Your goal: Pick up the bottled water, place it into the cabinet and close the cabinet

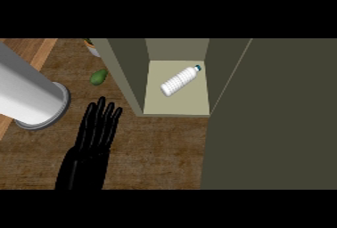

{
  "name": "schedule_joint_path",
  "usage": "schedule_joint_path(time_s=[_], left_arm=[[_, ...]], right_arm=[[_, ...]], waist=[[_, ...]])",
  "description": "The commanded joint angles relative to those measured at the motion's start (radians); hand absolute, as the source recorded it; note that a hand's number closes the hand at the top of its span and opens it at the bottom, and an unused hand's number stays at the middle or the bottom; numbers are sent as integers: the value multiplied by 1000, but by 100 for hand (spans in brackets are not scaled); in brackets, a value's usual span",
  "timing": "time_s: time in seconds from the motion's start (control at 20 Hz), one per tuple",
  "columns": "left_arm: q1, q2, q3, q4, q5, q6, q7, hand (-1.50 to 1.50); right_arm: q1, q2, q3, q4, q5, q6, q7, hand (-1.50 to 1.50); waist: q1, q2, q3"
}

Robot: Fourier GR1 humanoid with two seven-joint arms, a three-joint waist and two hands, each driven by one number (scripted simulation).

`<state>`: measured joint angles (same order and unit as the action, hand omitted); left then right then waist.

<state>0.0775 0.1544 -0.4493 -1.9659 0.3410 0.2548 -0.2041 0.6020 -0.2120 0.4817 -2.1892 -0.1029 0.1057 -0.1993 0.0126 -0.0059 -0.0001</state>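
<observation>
- We see the white plastic water bottle with a blue-green cap (179,81) lying on its side on the pale floor of the open olive-grey cabinet (129,75), so we judge the placing done and the closing yet to do
- The bottle's long axis runs on a slant, with the cap toward the far right of the compartment and the base toward the near left; it lies wholly inside the front edge
- Our black left hand (96,133) rests over the brown wooden counter (158,151), fingers straight, close together and pointing away from us, holding nothing; the bottle lies ahead of it and to its right, well apart
- Our right hand does not show, so we cannot say where it stands
- The wide dark olive door panel (276,116) fills the right of the view, and we read it as the cabinet door standing open; it lies to the right of the left hand and of the opening
- We judge the door belongs to the right side, yet only the left hand is in sight
- A small green pear-shaped fruit (99,77) lies on the counter just left of the cabinet wall, clear of the door
- A large pale grey cylinder with a darker rim (26,89) reaches in from the left; we cannot tell what it is
</observation>
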Motion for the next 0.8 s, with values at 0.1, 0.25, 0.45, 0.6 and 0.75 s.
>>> schedule_joint_path(time_s=[0.1, 0.25, 0.45, 0.6, 0.75], left_arm=[[150, 59, 40, -152, 20, -7, -25, -150], [269, 128, 82, -242, 57, -58, -55, -150], [371, 161, 167, -257, 126, -120, -109, -150], [406, 173, 184, -311, 142, -132, -102, -150], [489, 218, 267, -349, 236, -212, -122, -150]], right_arm=[[-2, -109, 104, -90, 83, 71, 115, 150], [-33, -129, 129, -77, 99, 110, 90, 150], [-28, -111, 237, -95, 185, 100, 99, 150], [-84, -101, 262, -149, 203, 106, 180, 150], [-125, -68, 272, -151, 219, 98, 210, 150]], waist=[[3, 1, -1], [10, 0, -1], [2, -1, -2], [6, 1, -1], [18, 2, -2]])
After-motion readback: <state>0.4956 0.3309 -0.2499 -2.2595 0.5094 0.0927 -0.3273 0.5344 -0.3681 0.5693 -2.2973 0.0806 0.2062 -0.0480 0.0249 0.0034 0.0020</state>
